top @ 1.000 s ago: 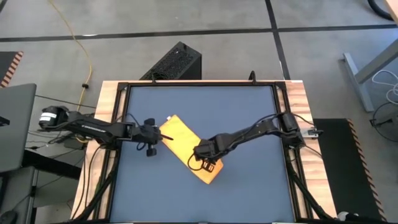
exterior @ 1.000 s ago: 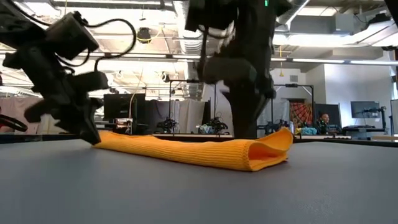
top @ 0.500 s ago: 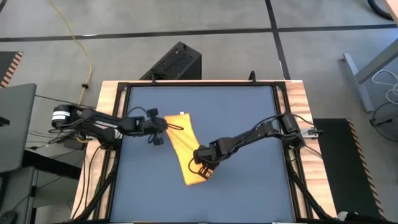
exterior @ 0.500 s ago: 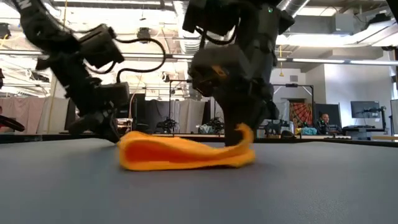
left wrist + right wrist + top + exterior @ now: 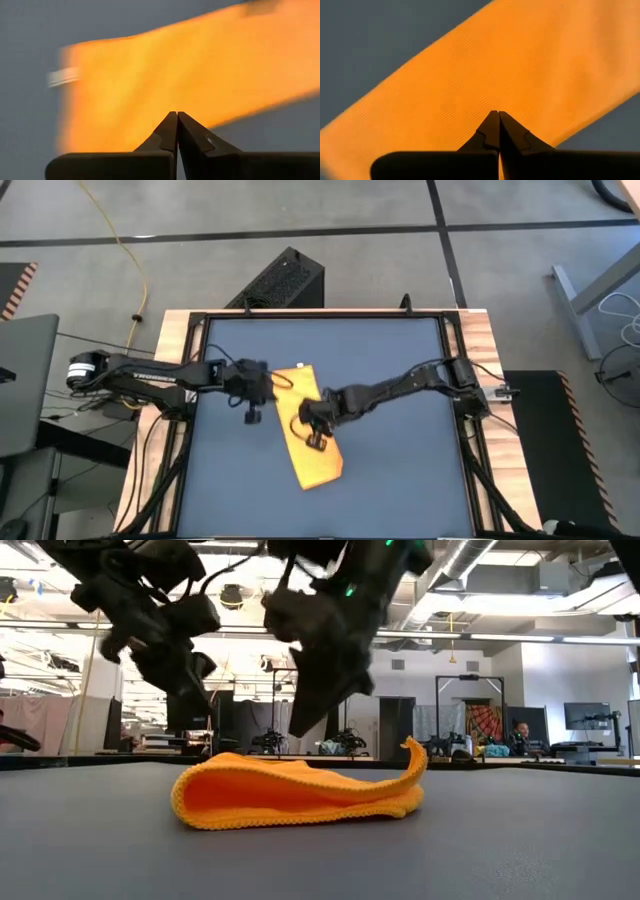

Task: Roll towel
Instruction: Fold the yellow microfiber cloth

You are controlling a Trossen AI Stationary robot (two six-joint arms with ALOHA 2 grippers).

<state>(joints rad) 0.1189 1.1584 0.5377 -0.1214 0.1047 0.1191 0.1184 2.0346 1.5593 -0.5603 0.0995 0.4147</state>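
Note:
The yellow towel (image 5: 312, 448) lies as a folded strip on the dark table mat, running from the far side toward the near edge. In the low view the towel (image 5: 300, 795) rests on its lower layer, its fold bulges at one end and a corner (image 5: 414, 752) curls up at the other. A white tag (image 5: 62, 76) sits at one edge. My left gripper (image 5: 276, 384) is shut and hangs above the towel's far end. My right gripper (image 5: 305, 423) is shut above the towel's middle. Both wrist views show closed fingertips with no cloth between them.
The mat (image 5: 400, 360) is ringed by a black frame and wooden edges (image 5: 480, 340). A black box (image 5: 285, 280) stands on the floor beyond the far edge. Bare mat lies to the right and near side of the towel.
Both grippers have risen off the towel, the left also moving toward the table's right, the right toward the far left. The towel has swung round: it lay slanting from far left to near right, and its near end has slid left. One corner now curls up.

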